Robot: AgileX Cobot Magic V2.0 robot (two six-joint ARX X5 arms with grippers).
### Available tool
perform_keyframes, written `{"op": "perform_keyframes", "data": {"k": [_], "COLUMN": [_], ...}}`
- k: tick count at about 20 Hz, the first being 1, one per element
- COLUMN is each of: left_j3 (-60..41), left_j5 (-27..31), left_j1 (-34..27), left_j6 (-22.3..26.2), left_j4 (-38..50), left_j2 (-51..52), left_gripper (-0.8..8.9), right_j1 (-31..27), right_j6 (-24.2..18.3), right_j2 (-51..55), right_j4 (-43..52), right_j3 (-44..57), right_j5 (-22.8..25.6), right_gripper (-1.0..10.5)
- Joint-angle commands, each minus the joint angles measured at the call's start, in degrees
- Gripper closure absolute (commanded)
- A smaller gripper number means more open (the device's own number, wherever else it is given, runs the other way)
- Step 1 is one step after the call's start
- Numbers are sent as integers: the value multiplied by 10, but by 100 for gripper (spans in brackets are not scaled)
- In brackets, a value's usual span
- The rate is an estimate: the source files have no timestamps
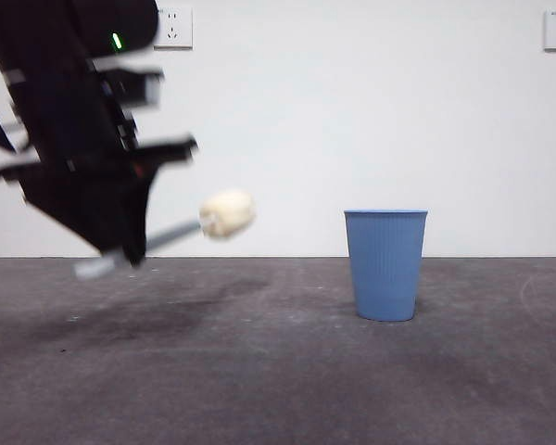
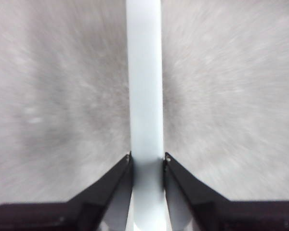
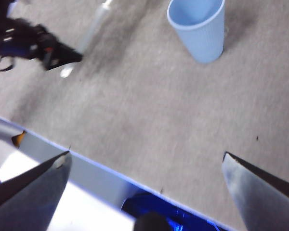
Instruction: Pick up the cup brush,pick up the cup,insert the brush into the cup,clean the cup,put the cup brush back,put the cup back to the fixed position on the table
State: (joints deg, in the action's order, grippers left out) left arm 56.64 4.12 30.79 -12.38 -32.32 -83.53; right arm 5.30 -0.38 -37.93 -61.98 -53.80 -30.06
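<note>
My left gripper [image 1: 120, 252] hangs at the left of the front view, shut on the grey handle of the cup brush [image 1: 167, 236], held in the air above the table [image 1: 259, 371]. Its cream sponge head [image 1: 227, 213] points right toward the cup [image 1: 385, 264]. The left wrist view shows both jaws clamped on the pale handle [image 2: 144, 96]. The light blue ribbed cup stands upright on the table, right of centre, also in the right wrist view [image 3: 198, 26]. My right gripper [image 3: 144, 161] is open and empty, high above the table's near edge, away from the cup.
A white wall with two sockets [image 1: 171, 26] stands behind the table. In the right wrist view a blue-edged table border [image 3: 86, 166] runs below the gripper, and the left arm [image 3: 33, 43] shows dark at one side.
</note>
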Motion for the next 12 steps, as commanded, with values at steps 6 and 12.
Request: {"op": "perform_keyframes", "data": {"k": [6,12], "left_j3": [1,1], "left_j5": [-17,-16], "left_j1": [1,1], "left_j6": [35,45], "left_j4": [-85,-146], "left_j2": [194,276], "left_gripper": [822,822], "right_j1": [45,159], "right_j6": [17,50], "right_j2": [-83,-125], "right_j4": [185,391], "right_j3": [25,162], "right_j5": [1,153], "right_gripper": [288,288]}}
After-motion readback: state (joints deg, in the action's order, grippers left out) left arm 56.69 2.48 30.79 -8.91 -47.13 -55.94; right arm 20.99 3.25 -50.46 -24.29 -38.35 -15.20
